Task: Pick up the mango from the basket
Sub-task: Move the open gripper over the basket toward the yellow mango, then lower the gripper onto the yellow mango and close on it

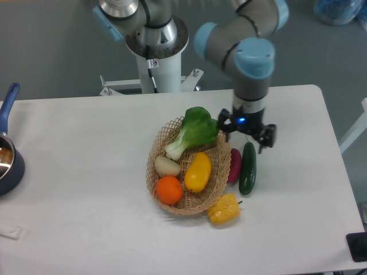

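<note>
No writing or brand mark is legible. The mango lies near the middle of the basket, at about seven o'clock from the gripper, which hangs just past the basket's upper right rim with its fingers spread and nothing between them. The basket holds four items: one mango, one orange, one pale potato, one bok choy. Outside it lie one cucumber, one purple piece, one yellow bell pepper.
</note>
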